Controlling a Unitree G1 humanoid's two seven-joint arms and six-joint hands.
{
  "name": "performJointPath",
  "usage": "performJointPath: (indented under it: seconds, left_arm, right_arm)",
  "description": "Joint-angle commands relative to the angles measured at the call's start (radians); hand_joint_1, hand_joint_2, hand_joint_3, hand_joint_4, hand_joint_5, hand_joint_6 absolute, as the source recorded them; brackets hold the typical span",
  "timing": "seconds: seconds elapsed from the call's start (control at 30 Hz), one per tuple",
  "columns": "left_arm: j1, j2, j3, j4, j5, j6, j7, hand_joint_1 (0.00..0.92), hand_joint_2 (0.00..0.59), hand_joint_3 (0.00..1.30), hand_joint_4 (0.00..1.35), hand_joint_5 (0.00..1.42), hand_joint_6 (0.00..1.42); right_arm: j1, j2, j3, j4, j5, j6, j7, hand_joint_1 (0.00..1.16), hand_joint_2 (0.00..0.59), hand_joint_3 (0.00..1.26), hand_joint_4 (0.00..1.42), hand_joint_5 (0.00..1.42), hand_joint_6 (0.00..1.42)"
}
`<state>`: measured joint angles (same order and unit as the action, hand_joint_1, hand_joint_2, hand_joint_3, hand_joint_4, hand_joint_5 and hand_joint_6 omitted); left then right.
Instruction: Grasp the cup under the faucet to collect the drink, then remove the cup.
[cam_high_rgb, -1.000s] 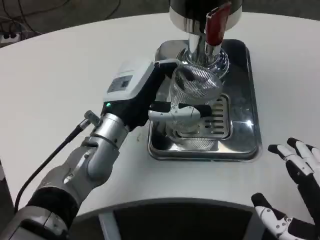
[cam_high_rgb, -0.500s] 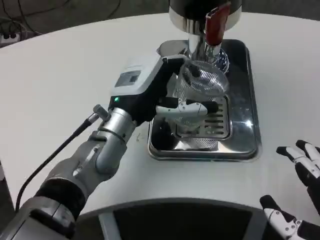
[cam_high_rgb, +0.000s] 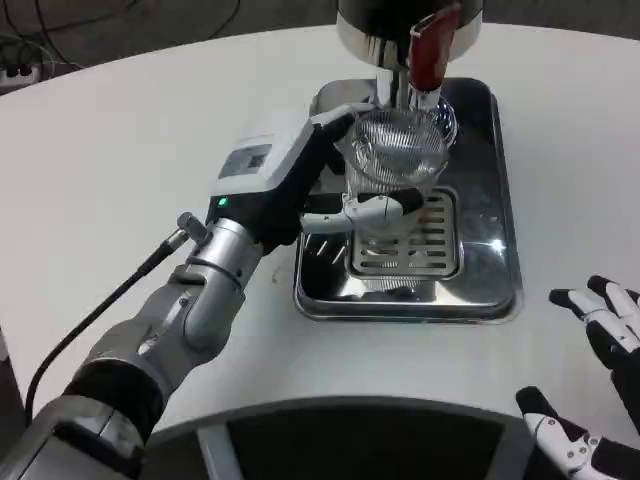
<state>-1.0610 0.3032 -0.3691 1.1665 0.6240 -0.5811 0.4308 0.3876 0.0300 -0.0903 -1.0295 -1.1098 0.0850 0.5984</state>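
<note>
A clear ribbed cup (cam_high_rgb: 394, 160) is held upright above the metal drip tray (cam_high_rgb: 480, 290), directly under the chrome faucet (cam_high_rgb: 400, 75) with its red lever (cam_high_rgb: 430, 48). My left hand (cam_high_rgb: 300, 185) grips the cup from the left, one white finger wrapped across its front. No liquid is visible in the cup. My right hand (cam_high_rgb: 600, 380) hovers at the lower right of the table, fingers spread and holding nothing.
The dispenser's dark body (cam_high_rgb: 385, 15) rises at the top edge behind the tray. A slotted grate (cam_high_rgb: 420, 245) sits in the tray below the cup. White table (cam_high_rgb: 120, 150) spreads to the left. A black cable (cam_high_rgb: 90, 320) trails from my left forearm.
My left hand has carried the cup slightly back toward the faucet, closer under the spout. My right hand has stayed about where it was.
</note>
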Motion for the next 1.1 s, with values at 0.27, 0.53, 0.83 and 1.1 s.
performJointPath:
  seconds: [0.27, 0.53, 0.83, 1.1]
  left_arm:
    - [0.003, 0.029, 0.002, -0.006, -0.037, -0.041, -0.128, 0.167, 0.125, 0.15, 0.23, 0.44, 0.62]
    - [-0.003, 0.033, 0.012, -0.017, -0.052, -0.056, -0.184, 0.152, 0.132, 0.06, 0.15, 0.41, 0.54]
    - [0.033, 0.055, 0.045, -0.05, -0.084, -0.092, -0.161, 0.099, 0.101, 0.02, 0.01, 0.34, 0.48]
    - [0.078, 0.079, 0.071, -0.112, -0.104, -0.141, -0.191, 0.072, 0.096, 0.02, 0.01, 0.33, 0.48]
  right_arm:
    - [0.003, -0.005, 0.014, -0.018, 0.009, -0.001, 0.009, 0.44, 0.414, 0.12, 0.0, 0.0, 0.0]
    - [0.008, -0.014, 0.01, -0.018, 0.021, -0.002, 0.01, 0.44, 0.414, 0.12, 0.0, 0.0, 0.0]
    - [-0.003, -0.019, 0.013, -0.018, 0.021, 0.007, 0.009, 0.44, 0.414, 0.11, 0.0, 0.0, 0.0]
    - [-0.01, -0.029, 0.027, -0.015, 0.019, 0.025, 0.011, 0.44, 0.414, 0.11, 0.0, 0.0, 0.0]
